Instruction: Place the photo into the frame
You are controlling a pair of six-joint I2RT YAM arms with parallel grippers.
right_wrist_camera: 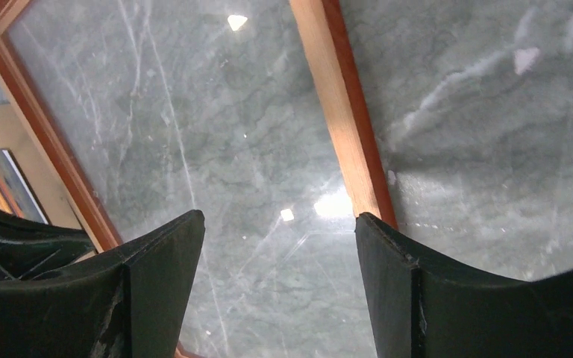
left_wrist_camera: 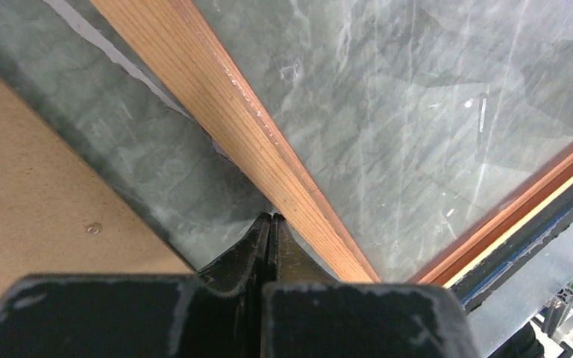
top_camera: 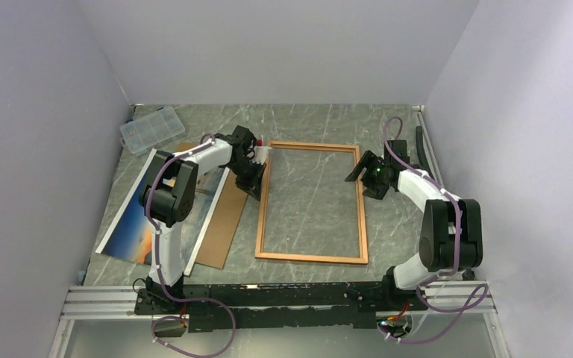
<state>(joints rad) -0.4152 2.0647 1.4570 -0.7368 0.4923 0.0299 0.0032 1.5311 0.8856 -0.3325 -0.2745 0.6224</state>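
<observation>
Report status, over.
Left gripper shut at frame's left rail. Right gripper open over right rail. Photo outside frame, overlapping backing board, left arm above it.

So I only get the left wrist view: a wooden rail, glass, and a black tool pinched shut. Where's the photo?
Observer: The photo lies flat, left of the frame, partly under the left arm.
Operator: What's the other arm up to?
Observer: The right tool is open, poised above the frame's right rail.
Operator: Anything else lying around?
Observer: A clear compartment box sits far left, beyond the photo.
</observation>
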